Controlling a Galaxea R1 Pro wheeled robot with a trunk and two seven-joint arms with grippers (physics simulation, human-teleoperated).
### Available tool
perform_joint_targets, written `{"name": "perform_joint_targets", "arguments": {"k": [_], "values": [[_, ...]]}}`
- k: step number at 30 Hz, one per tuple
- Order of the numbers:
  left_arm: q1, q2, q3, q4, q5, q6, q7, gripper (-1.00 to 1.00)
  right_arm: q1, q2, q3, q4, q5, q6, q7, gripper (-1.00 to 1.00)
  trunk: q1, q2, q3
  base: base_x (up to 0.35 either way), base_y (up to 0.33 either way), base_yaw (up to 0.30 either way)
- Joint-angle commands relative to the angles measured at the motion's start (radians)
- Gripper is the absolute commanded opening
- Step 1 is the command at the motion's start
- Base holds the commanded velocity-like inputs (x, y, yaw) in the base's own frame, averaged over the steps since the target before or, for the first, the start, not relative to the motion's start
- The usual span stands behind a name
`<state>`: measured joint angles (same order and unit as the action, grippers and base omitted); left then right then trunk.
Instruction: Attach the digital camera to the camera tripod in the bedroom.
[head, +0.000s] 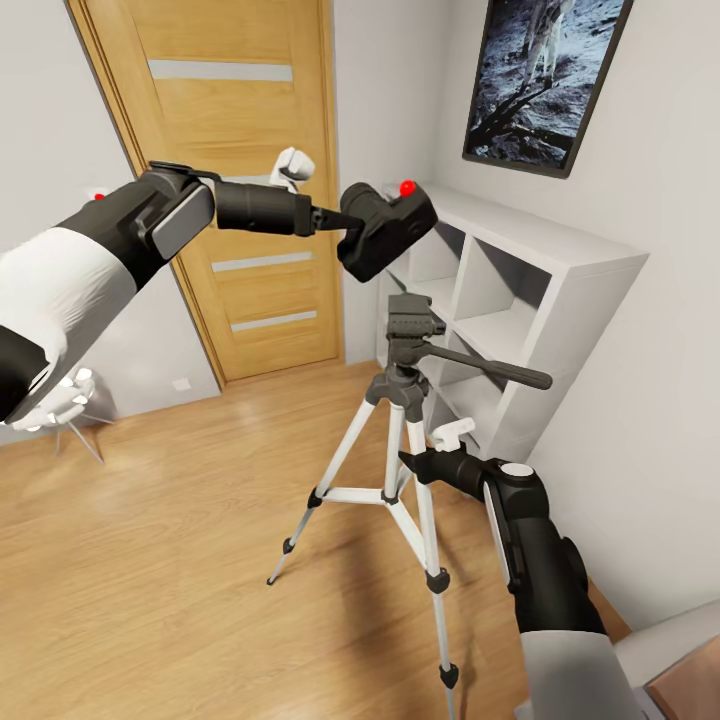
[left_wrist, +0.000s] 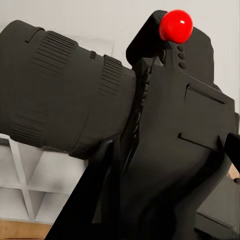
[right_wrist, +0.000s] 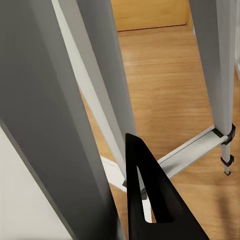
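Held aloft by the left gripper (head: 340, 222), clenched on the digital camera (head: 385, 228) just above and a little to the left of the camera tripod (head: 405, 440) head. Likely rigid and fairly dense for its bulk, lens-heavy toward the barrel, so prone to pivot in a narrow pinch; best taken across the flat body beside the lens, as now, keeping the underside free for the mount. Matte finish probably not slippery; lens and red button (left_wrist: 176, 25) best left untouched.

Chunky matte-black body, ribbed lens barrel (left_wrist: 60, 90), bright red dome on top, small raised panels on the back. Tripod upright on the wood plank floor (head: 150, 560) beside a white cube shelf (head: 520, 300): silver-white legs, black joints and feet, dark grey head, long black pan handle (head: 490, 368). Light and tippy, likely.

Right gripper (head: 412, 462) right against a tripod leg near the spreader brace; cannot tell whether clamped or released.
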<state>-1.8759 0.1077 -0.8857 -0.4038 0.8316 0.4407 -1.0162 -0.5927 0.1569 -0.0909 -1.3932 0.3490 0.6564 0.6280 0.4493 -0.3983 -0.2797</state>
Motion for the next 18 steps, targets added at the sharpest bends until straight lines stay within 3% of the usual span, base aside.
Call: {"name": "perform_joint_targets", "arguments": {"k": [1,5,6,7,10,13,18], "values": [[-0.002,0.001,-0.006,-0.001,0.008,0.007,0.002,-1.00,-0.001,0.001,-0.004,0.073,0.047,0.000,0.011,-1.00,0.001,-0.002,-0.002,0.000,0.000,0.000],[-0.002,0.000,-0.037,-0.006,0.002,0.005,0.003,-1.00,-0.001,-0.011,-0.003,0.071,0.047,0.000,0.011,-1.00,0.001,-0.002,-0.002,0.000,0.000,0.000],[-0.002,-0.010,-0.095,-0.018,0.001,0.004,0.004,-1.00,-0.001,-0.017,-0.003,0.070,0.047,0.000,0.010,-1.00,0.001,-0.002,-0.002,0.000,0.000,0.000],[-0.002,-0.015,-0.120,-0.023,0.001,0.004,0.004,-1.00,-0.001,-0.018,-0.003,0.070,0.047,0.000,0.010,-1.00,0.001,-0.002,-0.002,0.000,0.000,0.000],[-0.002,-0.023,-0.159,-0.028,0.001,0.004,0.004,-1.00,-0.001,-0.020,-0.003,0.070,0.047,0.000,0.010,-1.00,0.001,-0.002,-0.002,0.000,0.000,0.000],[-0.002,-0.028,-0.188,-0.033,0.002,0.003,0.004,-1.00,-0.001,-0.020,-0.003,0.069,0.047,0.000,0.010,-1.00,0.001,-0.002,-0.002,0.000,0.000,0.000],[-0.002,-0.025,-0.187,-0.089,0.006,0.003,0.005,-1.00,-0.001,-0.020,-0.001,0.071,0.047,0.000,0.009,-1.00,0.001,-0.002,-0.002,0.000,0.000,0.000]]}}
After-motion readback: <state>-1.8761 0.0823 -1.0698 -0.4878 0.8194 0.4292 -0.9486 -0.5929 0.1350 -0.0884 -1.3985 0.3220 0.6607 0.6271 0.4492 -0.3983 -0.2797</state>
